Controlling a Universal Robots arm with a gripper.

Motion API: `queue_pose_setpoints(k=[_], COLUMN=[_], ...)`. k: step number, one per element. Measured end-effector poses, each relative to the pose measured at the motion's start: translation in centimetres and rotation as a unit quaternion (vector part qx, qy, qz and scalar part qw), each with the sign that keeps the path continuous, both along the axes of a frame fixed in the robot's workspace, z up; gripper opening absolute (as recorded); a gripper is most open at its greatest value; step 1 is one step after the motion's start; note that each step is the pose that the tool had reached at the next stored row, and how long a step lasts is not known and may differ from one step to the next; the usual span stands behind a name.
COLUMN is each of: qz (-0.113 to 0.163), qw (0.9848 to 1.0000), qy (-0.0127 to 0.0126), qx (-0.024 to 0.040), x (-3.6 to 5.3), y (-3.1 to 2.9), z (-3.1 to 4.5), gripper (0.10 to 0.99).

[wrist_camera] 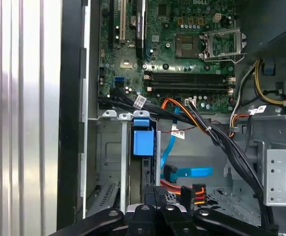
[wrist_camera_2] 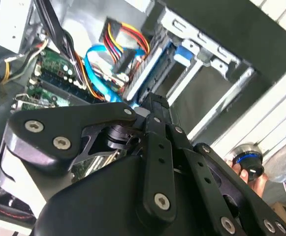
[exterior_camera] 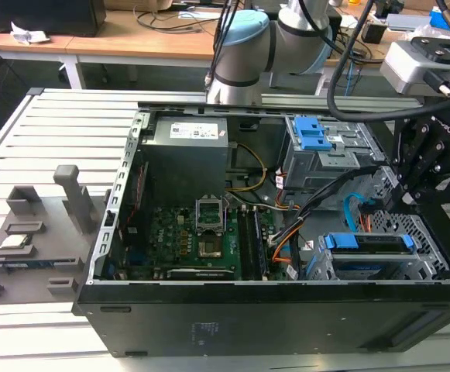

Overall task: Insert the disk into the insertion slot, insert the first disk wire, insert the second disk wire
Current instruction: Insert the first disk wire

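The black two-finger gripper (exterior_camera: 386, 200) hangs at the middle right of the exterior view, inside the open black computer case (exterior_camera: 248, 329). Its fingers are drawn together, and I cannot tell whether anything thin sits between them. Just below it, in that view's lower right, lies the flat silver disk in its bright blue plastic carrier (exterior_camera: 368, 243). The disk is seated in the boxy silver perforated sheet-metal insertion slot (exterior_camera: 430, 263). In the first wrist view the fingertips line up with the disk's dark rear edge, but contact cannot be judged.

The gripper's body carries white lettering. The grey power supply box (exterior_camera: 190, 151) in the upper middle bears a white printed label, and small white tags hang on the wiring.

A light-blue flat data cable (wrist_camera: 192, 172) lies loose just beside the fingers. So does a black power connector with red, orange and black wires (wrist_camera: 198, 194). A thick black cable bundle (exterior_camera: 325, 198) runs from the green motherboard (exterior_camera: 201, 232) towards the gripper. A grey cage with two blue latch tabs (exterior_camera: 341, 155) stands in the upper right.
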State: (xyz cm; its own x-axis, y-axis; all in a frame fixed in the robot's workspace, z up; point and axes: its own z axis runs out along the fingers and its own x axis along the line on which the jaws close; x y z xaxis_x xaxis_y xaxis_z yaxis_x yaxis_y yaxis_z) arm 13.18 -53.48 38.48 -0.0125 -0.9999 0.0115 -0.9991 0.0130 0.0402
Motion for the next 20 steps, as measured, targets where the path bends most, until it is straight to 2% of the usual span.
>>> queue_pose_setpoints(k=[8,10,13,17,19,20], qz=[0.0,0.0,-0.001,-0.002,-0.002,-0.002], qw=[1.0,1.0,0.9999,0.9999,0.9999,0.9999], qy=[0.0001,0.0001,0.0001,0.0001,0.0001,0.0001], qx=[-0.0036,-0.0058,-0.0103,-0.0119,-0.012,-0.0121], x=[1.23,1.34,1.13,1.03,1.03,1.02], y=[3.03,3.64,3.76,3.76,3.76,3.76], z=[-0.89,-1.25,-1.87,-1.96,-1.96,-1.96], gripper=[0.106,0.106,0.106,0.106,0.235,0.235])
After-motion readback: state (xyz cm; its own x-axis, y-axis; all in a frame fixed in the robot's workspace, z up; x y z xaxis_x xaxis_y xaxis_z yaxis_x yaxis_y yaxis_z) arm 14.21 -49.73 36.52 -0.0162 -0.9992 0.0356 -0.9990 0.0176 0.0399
